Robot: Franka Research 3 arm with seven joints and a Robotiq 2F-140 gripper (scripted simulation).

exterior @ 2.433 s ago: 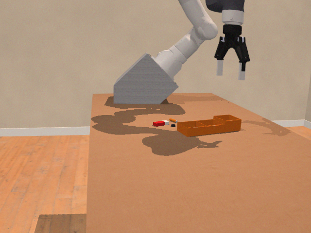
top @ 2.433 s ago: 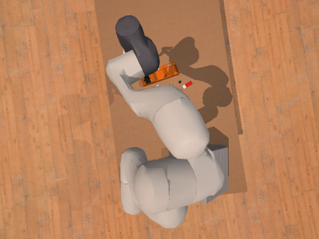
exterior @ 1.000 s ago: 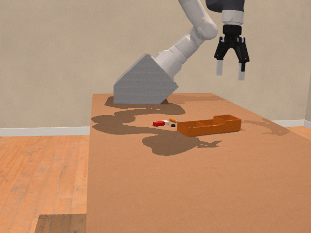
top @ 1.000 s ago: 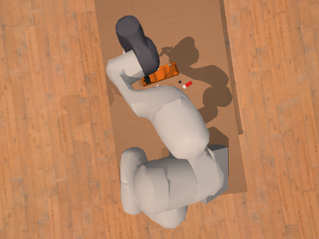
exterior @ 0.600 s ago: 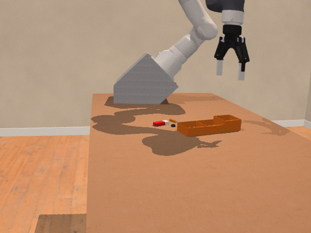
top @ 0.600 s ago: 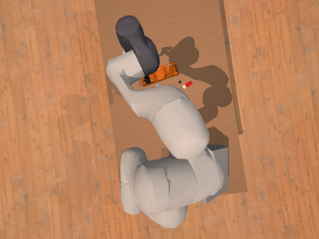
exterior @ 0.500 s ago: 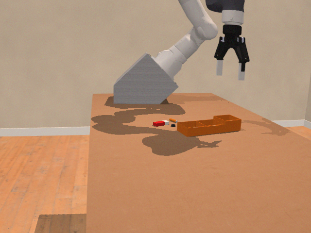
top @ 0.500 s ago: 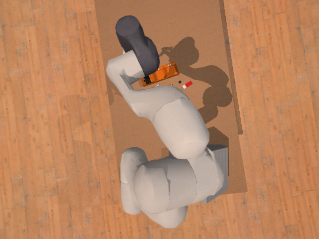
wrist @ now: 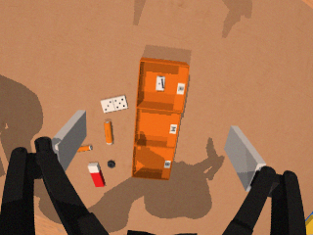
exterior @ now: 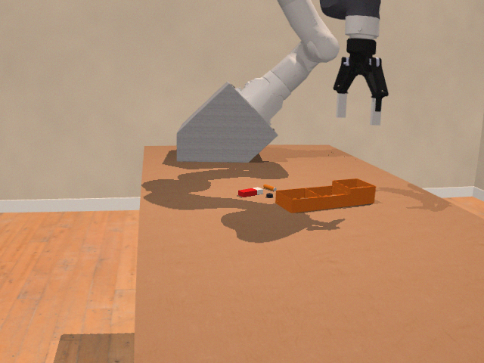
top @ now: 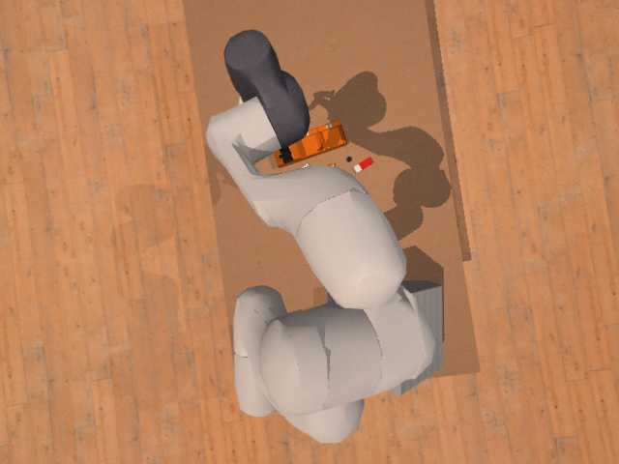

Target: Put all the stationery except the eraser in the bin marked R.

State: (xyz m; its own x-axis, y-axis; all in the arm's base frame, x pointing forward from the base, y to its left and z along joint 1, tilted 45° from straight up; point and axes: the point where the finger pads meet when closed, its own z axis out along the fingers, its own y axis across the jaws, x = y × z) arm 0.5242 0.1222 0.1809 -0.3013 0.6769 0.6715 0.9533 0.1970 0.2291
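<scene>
My gripper [exterior: 358, 113] [wrist: 157, 131] is open and empty. It hangs high above the table, over an orange row of three bins [top: 319, 143] [exterior: 312, 205] [wrist: 163, 69]. The bins carry small white labels that are too small to read, and they look empty but for a small white thing in one. Beside the bins lie a red and white eraser [top: 363, 164] [exterior: 249, 191] [wrist: 96, 174], an orange marker [exterior: 269, 187] [wrist: 109, 132], a smaller orange piece [wrist: 85, 149], a small black round thing [top: 348, 159] [exterior: 269, 195] [wrist: 111, 164] and a white domino [wrist: 113, 104]. In the overhead view the arm hides the gripper and some of the small things.
The brown table [top: 325, 49] [exterior: 273, 293] [wrist: 248, 39] stands on a wooden floor. The grey robot base [exterior: 222, 132] [top: 425, 309] sits at one end of the table. The arm's shadow falls around the small things and on part of the bins.
</scene>
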